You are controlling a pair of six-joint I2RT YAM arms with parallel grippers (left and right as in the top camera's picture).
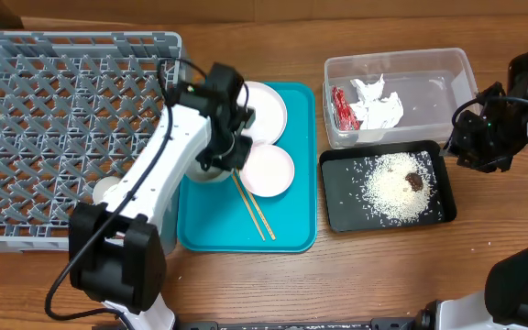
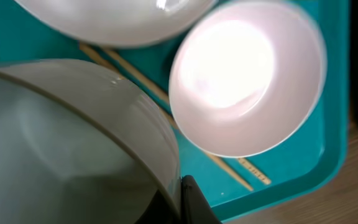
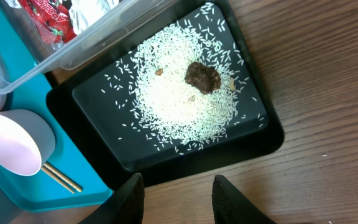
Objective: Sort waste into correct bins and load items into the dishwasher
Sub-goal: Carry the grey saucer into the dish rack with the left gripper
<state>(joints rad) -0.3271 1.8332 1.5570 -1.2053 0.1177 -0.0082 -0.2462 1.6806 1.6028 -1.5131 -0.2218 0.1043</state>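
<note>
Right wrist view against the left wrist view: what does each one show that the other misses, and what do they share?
Only the right wrist: the rice and a brown lump in the black tray, a corner of the clear tub with the red wrapper inside, and the open right gripper. Only the left wrist: a white bowl close up, its rim at the left gripper's finger, and the edge of the white plate. Both: the teal tray, the black tray (only its edge in the left wrist), the pink bowl and the chopsticks.
</note>
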